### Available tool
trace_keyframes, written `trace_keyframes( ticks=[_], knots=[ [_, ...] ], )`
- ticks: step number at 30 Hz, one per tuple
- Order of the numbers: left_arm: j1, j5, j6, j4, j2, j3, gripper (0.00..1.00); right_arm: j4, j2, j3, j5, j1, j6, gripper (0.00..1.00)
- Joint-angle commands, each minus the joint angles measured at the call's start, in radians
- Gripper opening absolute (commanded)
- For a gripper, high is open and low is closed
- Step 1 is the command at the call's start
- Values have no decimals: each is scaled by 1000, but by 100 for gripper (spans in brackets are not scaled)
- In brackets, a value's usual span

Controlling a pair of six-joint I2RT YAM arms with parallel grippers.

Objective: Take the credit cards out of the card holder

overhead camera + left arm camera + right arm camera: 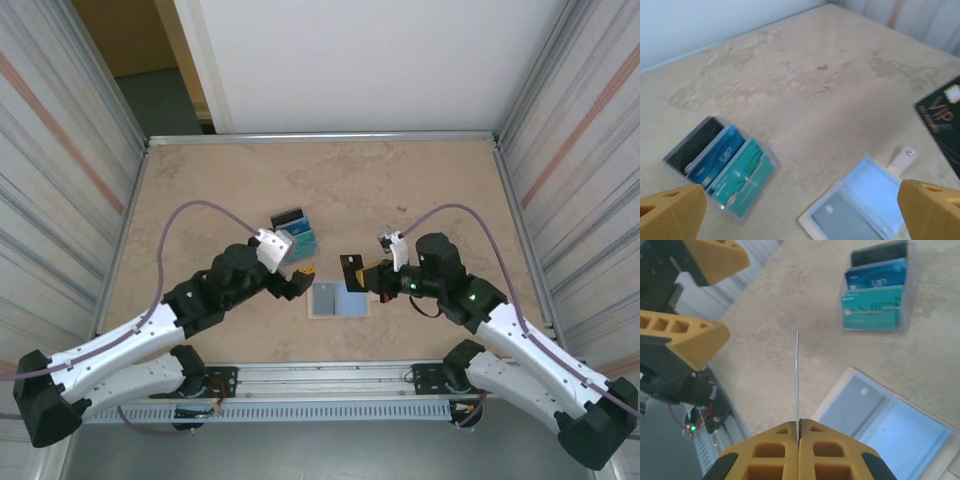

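Note:
The card holder lies open on the table between the two arms, its light-blue inner faces up. A grey card sits in one pocket, and the tan tab sticks out at the right side. My right gripper is shut on a black credit card, held on edge above the holder's right part. That card shows as a thin line rising from the right gripper. The card's gold VIP lettering faces the left wrist. My left gripper hangs open just left of the holder, with nothing between its fingers.
A clear stand holding black, blue and teal cards sits behind the left gripper. Bare tan tabletop stretches to the back wall. Metal rails run along the near edge.

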Motion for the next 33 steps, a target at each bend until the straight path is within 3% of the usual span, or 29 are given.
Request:
trace_keyframes(
  ticks=[1,10,20,23,28,33],
  knots=[
    [4,200,166,14,-1,42,94,-27,16,61,-57,28,-100,0],
    [6,463,298,-60,80,143,83,-83,93,143,-65,110,-205,0],
    [6,613,377,-163,196,239,60,-104,137,180,-82,151,-258,0],
    [5,640,393,-191,227,259,47,-106,145,187,-89,155,-268,0],
    [6,631,412,-225,247,275,14,-111,156,195,-84,156,-278,0],
    [6,587,426,-243,239,275,0,-107,156,194,-64,158,-282,0]
  ],
)
